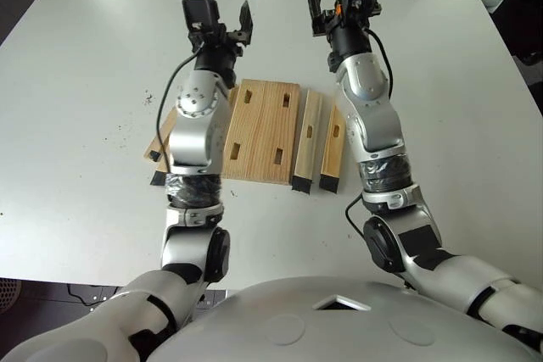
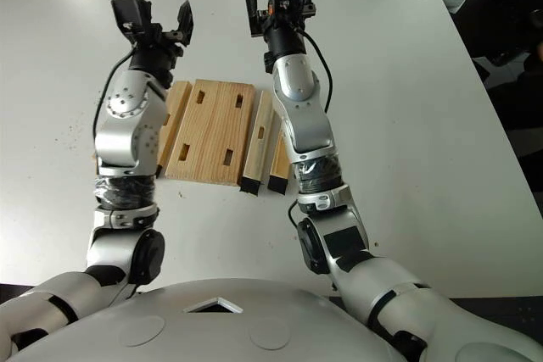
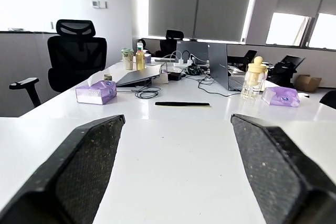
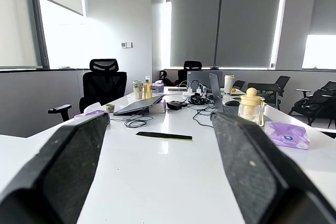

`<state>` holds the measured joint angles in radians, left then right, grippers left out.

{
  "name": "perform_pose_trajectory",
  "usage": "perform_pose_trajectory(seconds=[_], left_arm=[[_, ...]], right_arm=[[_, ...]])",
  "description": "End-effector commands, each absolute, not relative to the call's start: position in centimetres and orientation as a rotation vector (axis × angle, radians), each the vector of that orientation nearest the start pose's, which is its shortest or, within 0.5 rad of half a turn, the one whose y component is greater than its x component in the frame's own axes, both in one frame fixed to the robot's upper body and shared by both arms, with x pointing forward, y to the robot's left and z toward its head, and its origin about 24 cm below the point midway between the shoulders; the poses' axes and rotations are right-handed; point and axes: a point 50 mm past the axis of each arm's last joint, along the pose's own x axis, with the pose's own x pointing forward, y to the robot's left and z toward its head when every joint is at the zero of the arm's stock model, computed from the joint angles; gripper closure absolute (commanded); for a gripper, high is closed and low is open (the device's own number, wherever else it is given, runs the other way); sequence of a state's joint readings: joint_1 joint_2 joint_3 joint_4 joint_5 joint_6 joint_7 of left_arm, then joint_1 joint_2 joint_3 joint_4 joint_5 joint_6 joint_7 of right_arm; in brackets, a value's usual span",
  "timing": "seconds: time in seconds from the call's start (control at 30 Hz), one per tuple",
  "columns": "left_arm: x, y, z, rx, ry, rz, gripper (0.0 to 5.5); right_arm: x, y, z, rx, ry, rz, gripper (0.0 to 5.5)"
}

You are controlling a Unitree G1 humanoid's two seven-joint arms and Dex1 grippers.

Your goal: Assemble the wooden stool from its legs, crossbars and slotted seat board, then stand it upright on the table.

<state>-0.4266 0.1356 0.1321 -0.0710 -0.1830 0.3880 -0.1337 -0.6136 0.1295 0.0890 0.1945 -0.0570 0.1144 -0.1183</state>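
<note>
Wooden strips [image 1: 155, 152] at far left lie flat on white worktop [image 1: 85, 82], partly hidden under my left arm. Left end effector [image 1: 225, 31], fingers spread and holding nothing, hangs just past the far left corner of slotted seat board [image 1: 261, 129]. Board flat at centre, long axis running away from me. Two strips [image 1: 307, 137] just right of it, parallel, black-capped ends toward me. Right end effector [image 1: 331, 14], likewise spread and empty, beyond their far ends.

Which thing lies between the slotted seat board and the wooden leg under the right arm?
Another slotted wooden leg, black-capped at its near end; the left eye view shows it.
</note>
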Motion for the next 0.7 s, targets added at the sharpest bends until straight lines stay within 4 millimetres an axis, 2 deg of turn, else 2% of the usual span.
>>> perform_pose_trajectory(seconds=[0.03, 0.17, 0.33, 0.5, 0.7], left_arm=[[30.2, 21.7, 13.1, 0.01, 0.005, -0.265, 1.74], [27.8, 26.9, 12.3, 0.027, 0.139, -0.329, 1.74], [25.9, 31.3, 11.2, 0.013, 0.239, -0.309, 1.74], [24.0, 33.0, 8.8, 0.041, 0.358, -0.329, 1.74], [23.6, 34.7, 7.2, 0.072, 0.433, -0.285, 1.74]], right_arm=[[34.1, -4.7, 15.8, 0.045, -0.258, 0.145, 1.92], [34.0, -4.9, 14.0, 0.044, -0.217, 0.117, 1.92], [34.1, -4.9, 12.5, 0.016, -0.173, 0.082, 1.92], [34.6, -5.4, 12.5, -0.035, -0.187, 0.051, 1.92], [34.3, -5.2, 12.0, -0.057, -0.189, 0.053, 1.92]])
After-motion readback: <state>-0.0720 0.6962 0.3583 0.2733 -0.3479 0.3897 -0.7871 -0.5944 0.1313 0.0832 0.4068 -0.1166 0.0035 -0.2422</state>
